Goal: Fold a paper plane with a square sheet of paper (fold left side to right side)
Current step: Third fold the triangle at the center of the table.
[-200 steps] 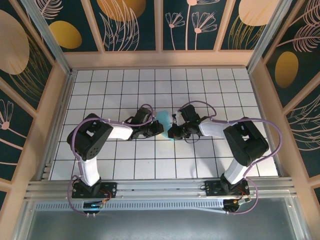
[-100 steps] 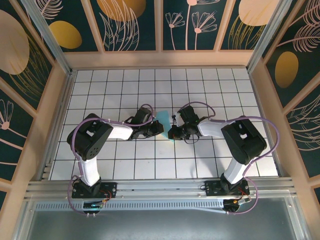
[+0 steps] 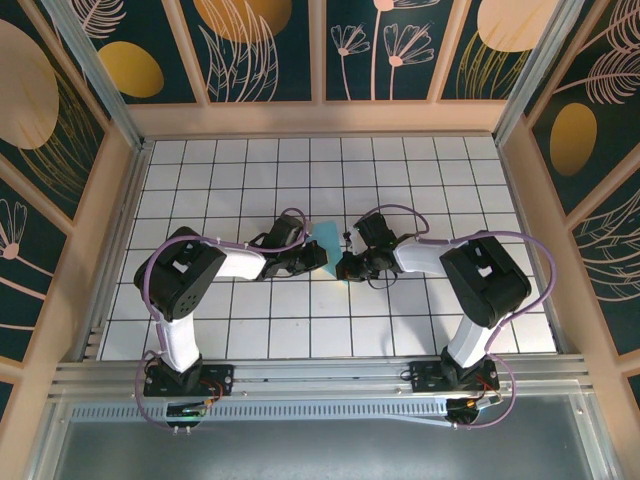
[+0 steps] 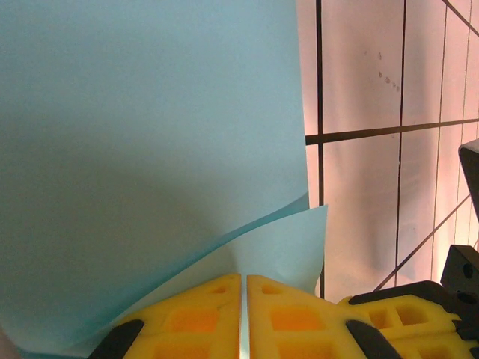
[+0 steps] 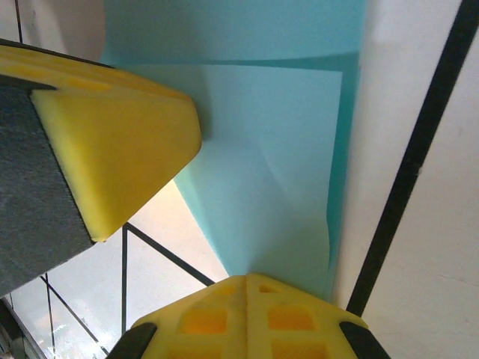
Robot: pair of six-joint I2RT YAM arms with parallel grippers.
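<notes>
The thin turquoise-blue square sheet of paper (image 3: 326, 237) curls up, partly folded, at the middle of the white grid-tiled table (image 3: 250, 170). The left gripper (image 4: 244, 280) pinches its edge between closed yellow fingers. The right gripper (image 5: 247, 280), also over the table's middle, is clamped on another edge.

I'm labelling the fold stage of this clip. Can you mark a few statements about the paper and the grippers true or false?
1. The left gripper has its jaws shut on the sheet. True.
2. The right gripper has its jaws open, clear of the sheet. False: they are shut on it.
3. The sheet lies as one flat layer. False: it is bent over, with two layers showing.
4. Both grippers meet near the middle of the table. True.
</notes>
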